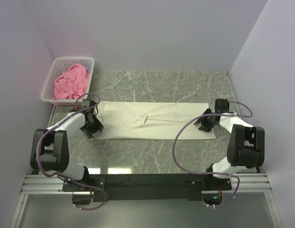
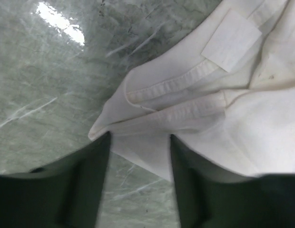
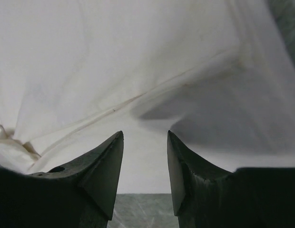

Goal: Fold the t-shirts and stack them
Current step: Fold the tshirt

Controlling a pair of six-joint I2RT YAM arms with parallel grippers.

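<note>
- Cream-white t-shirt (image 1: 152, 121) lay spread as a long, flat band across the middle of the green marble-patterned table (image 1: 162, 83), between the two arms.
- Left gripper (image 2: 139, 137) sat low at the shirt's left end, its jaws partly open and straddling a folded corner by the neckband. A square white label (image 2: 231, 40) showed just beyond.
- Right gripper (image 3: 145, 134) sat at the shirt's right end, its jaws likewise partly open over smooth cloth, with nothing pinched between them.
- Whether either gripper's fingertips pressed on the fabric was hard to tell from the close views.
- Pink t-shirt (image 1: 70, 81) lay crumpled inside a white lattice basket (image 1: 75, 60) at the table's far left corner, well apart from the cream-white one.
</note>
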